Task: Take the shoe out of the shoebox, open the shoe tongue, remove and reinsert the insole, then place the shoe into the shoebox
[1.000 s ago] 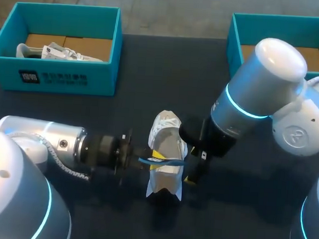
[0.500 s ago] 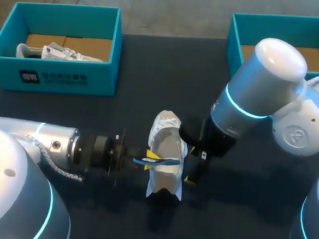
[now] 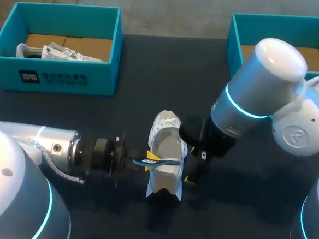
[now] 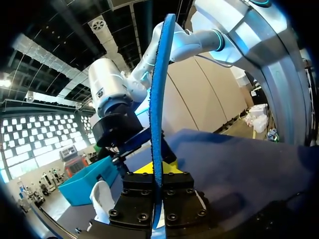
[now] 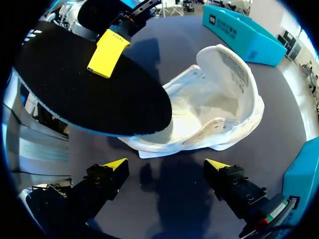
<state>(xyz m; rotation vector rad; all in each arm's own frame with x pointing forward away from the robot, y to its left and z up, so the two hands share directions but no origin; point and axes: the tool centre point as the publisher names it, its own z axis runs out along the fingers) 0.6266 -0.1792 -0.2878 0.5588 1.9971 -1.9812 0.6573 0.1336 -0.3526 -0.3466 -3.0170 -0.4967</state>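
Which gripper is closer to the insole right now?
Left. The left gripper is clamped on the insole over the shoe; the right gripper sits open beside the shoe.

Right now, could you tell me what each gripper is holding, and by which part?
The left gripper clamps the insole by one side edge; the right gripper is open, holding nothing.

Both arms: glossy silver-white tubes w/ rounded caps & glowing cyan rings at joints. L arm (image 3: 35, 141) has a ribbed pale cable on its shell, then a black flanged wrist toward the shoe (image 3: 167, 144); L gripper (image 4: 157, 172) base is black blocks w/ round screws. R arm (image 3: 266, 78): round logo on the joint far from the shoe, black wrist; R gripper (image 5: 167, 167) fingers (image 5: 99, 186) black, yellow tips.
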